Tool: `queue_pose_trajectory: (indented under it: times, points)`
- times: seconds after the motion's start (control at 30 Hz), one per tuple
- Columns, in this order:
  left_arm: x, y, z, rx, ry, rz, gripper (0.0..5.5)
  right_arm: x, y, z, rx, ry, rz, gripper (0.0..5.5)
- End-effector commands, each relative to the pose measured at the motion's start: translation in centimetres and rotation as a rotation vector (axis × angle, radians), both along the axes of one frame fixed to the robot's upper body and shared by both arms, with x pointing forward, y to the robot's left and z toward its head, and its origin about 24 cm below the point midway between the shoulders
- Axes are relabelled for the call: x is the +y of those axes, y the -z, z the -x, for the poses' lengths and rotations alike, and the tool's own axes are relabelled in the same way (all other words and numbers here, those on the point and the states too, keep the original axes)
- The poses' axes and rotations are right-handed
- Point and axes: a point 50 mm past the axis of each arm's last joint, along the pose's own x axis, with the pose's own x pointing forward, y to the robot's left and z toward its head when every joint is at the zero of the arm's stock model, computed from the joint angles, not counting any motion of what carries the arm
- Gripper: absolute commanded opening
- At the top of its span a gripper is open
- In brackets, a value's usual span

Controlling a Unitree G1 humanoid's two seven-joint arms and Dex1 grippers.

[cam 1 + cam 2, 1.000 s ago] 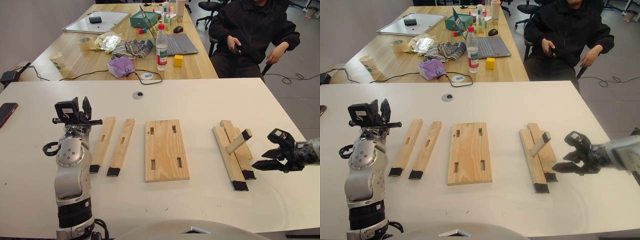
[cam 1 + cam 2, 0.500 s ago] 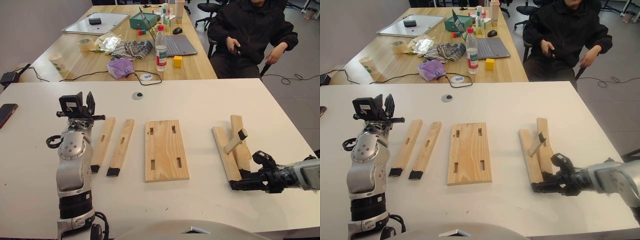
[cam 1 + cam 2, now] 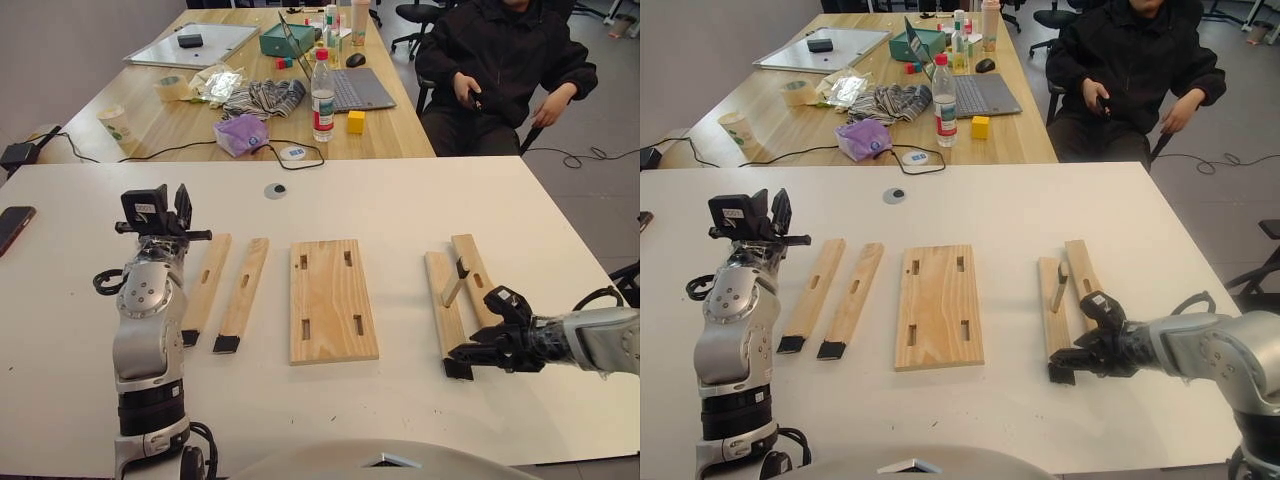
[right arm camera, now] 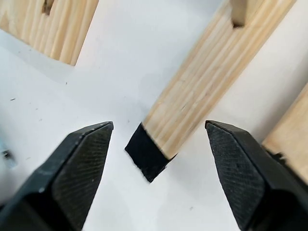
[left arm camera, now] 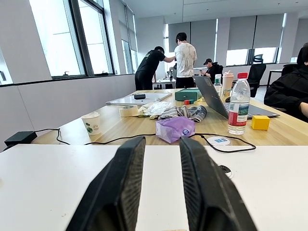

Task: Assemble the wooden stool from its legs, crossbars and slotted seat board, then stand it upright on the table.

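crossbar [image 3: 455, 285] jutting up, between right legs [image 3: 447, 335]

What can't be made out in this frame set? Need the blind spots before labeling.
- Eye views: the right claw covers the near end of the outer right leg, so its cap is hidden.
- The crossbar is too small in the eye views to tell whether it sits in a slot or just leans. The right wrist view cuts it off at the edge.
- Left wrist view: the fingers of the left claw block the table just below.
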Motion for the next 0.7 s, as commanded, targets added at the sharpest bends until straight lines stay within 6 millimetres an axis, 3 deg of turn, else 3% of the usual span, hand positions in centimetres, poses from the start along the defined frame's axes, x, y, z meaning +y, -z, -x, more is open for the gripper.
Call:
queue_pose_trajectory:
  times: [0.03,0.43,0.57,0.7]
  points:
    - [-0.2,-0.4,-0.2,-0.009,0.004,-0.004,1.25,0.2,0.7,-0.1,-0.033,0.04,0.075,3.53]
    - [-0.3,-0.3,-0.4,-0.007,0.008,0.001,1.25,-0.2,3.0,0.2,-0.034,0.114,0.14,3.53]
    - [-0.3,-0.4,-0.4,-0.01,0.007,-0.001,1.25,-1.6,2.9,-2.0,-0.157,0.166,0.188,3.53]
    - [-0.4,-0.4,-0.4,-0.011,0.007,0.002,1.25,-1.2,1.6,-4.1,-0.297,0.192,0.147,3.53]
